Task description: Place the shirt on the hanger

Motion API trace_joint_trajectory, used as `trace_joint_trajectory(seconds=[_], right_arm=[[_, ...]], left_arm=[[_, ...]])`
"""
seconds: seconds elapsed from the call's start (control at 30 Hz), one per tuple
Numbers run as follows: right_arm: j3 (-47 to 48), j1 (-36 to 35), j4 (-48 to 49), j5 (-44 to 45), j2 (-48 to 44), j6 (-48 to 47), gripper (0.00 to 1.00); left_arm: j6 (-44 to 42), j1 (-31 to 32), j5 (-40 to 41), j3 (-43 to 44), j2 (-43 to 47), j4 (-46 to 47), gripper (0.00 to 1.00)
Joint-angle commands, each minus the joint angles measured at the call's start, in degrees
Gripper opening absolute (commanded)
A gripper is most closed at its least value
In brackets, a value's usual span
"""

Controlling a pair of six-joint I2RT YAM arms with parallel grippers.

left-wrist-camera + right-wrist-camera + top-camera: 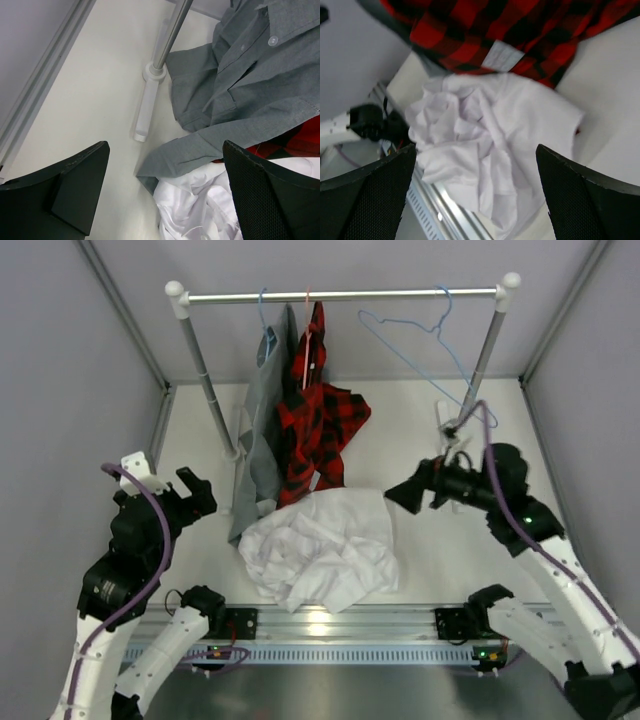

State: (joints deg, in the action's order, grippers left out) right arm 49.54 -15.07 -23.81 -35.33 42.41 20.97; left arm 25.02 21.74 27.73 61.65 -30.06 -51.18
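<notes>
The fingers (367, 200) of the right gripper (402, 494) are spread wide with nothing between them. In the right wrist view the shirt (485, 140) fills the gap they frame, a crumpled white heap on the table (420, 430) straight ahead of and below the fingertips. The left gripper (198, 493) is likewise parted and empty. Past its fingers (75, 190) only a corner of white shows low between them, with a trailing sleeve of the grey shirt (250, 90) lying just beyond it. In the overhead view the right fingertips sit just beside the heap's edge, while the left ones stand apart from it, so the right arm looks better placed for a first pinch. The heap is bunched so tightly that no collar, sleeve or placket can be picked out. It has no clear long axis and is only a little broader along the line between the two grippers. The hanger (437, 332) hangs bare on the rail (340, 295), up and beyond the right fingers on their own side and well apart from the shirt. The plaid shirt (320, 420) hangs between the hanger and the left fingers. The collar will probably have to be found first.
</notes>
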Motion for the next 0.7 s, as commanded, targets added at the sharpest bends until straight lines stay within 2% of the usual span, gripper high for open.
trace_joint_trajectory(seconds=[0.0,0.07,0.17,0.23,0.3,0.37,0.5,0.6,0.67], right_arm=[[1.6,-17.1,5.8,12.8,8.2,-4.8,0.99],[0.8,-26.3,8.9,18.1,11.6,-7.2,1.00],[-1.7,-31.1,13.8,26.8,17.9,-9.5,0.99],[-2.5,-32.0,15.0,31.6,22.5,-10.2,0.99],[-3.5,-32.7,15.6,31.9,25.7,-11.6,0.99],[-4.7,-34.1,15.3,31.8,27.4,-12.0,0.92],[-7.8,-36.0,13.4,34.6,31.7,-11.4,0.94],[-10.5,-36.1,15.6,33.6,34.6,-10.7,0.93],[-11.2,-36.1,17.2,31.7,36.0,-10.1,0.68]], left_arm=[[1.2,0.1,-0.8,-1.4,0.9,1.7,0.98],[1.1,0.1,-1.2,-1.7,0.7,1.7,0.98],[0.4,0.1,-2.9,-2.0,0.4,1.6,0.98],[0.2,0.1,-5.3,-2.0,0.1,1.5,0.98],[-0.5,0.1,-7.9,-2.3,-0.3,1.2,0.98],[0.0,0.1,-8.7,-2.5,-0.6,0.3,0.98],[-0.2,0.1,-12.1,-2.4,-1.5,0.2,0.98],[0.8,0.1,-15.2,-2.7,-2.6,0.1,0.98],[1.4,0.1,-19.3,-3.1,-3.7,0.1,0.98]])
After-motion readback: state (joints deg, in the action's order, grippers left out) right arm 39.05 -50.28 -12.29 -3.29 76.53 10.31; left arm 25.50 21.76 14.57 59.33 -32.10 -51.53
